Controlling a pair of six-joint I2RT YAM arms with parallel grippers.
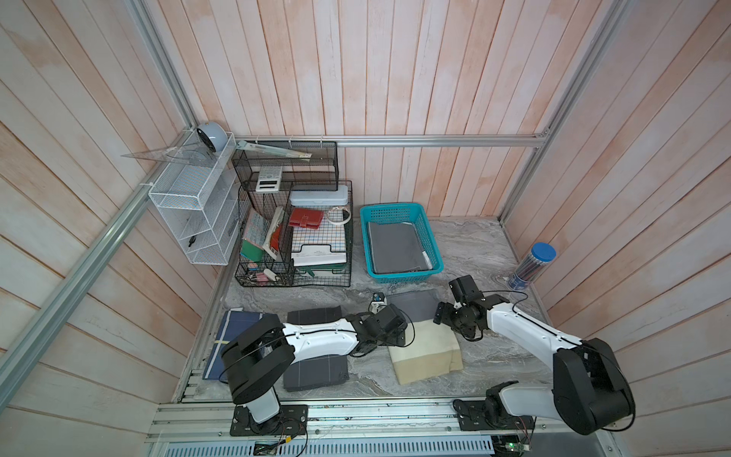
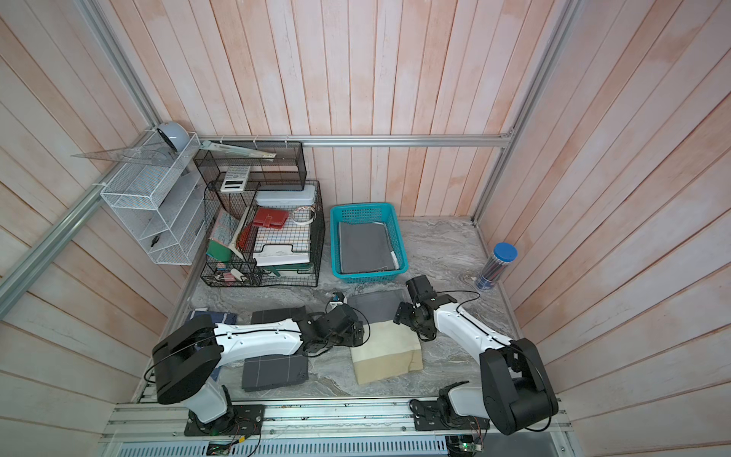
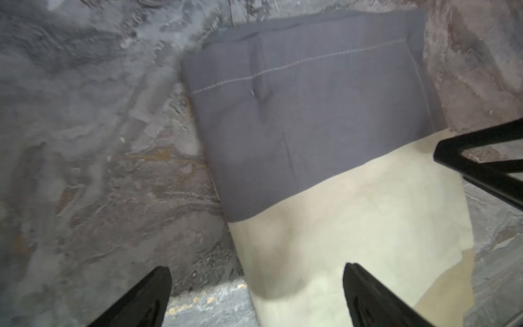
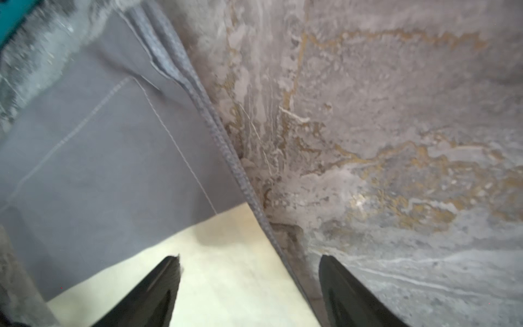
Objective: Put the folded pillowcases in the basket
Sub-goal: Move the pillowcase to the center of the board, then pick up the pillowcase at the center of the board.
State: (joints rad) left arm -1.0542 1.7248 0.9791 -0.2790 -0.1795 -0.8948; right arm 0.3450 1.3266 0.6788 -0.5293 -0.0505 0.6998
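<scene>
Both pincers hang low over the pillowcase (image 1: pixel 425 352), which lies folded on the table (image 1: pixel 474 253), one half grey and the other cream, and not in the basket (image 1: pixel 391 207). The left pincer (image 3: pixel 256 271) has its jaws wide apart and grips nothing. It straddles one side edge of the cloth, with one finger (image 3: pixel 365 288) above the cream half and the other above bare table. The right pincer (image 4: pixel 250 257) is also spread and empty, and it straddles the opposite edge, where the grey hem runs down between its fingers. Whether any finger touches the cloth I cannot tell, as the wrist views are blurred. The two pincers face each other across the cloth, close enough that a right finger shows in the left wrist view. Beyond them, away from the arm bases, are the grey half, then a strip of bare table, then the basket, which holds a grey cloth (image 1: pixel 395 249) lying flat inside. A small white and blue part of the left arm sits just beside its pincer on the basket side. Past it stands a black wire organiser (image 1: pixel 292 237) crammed with stationery, with a white rack (image 1: pixel 194 213) further out on the wall. Under the left arm lies a dark folded cloth (image 1: pixel 316 372), with a navy cloth (image 1: pixel 233 328) outside it. Well out beyond the right pincer stands a tube of pencils (image 1: pixel 532 265) with a blue lid.
</scene>
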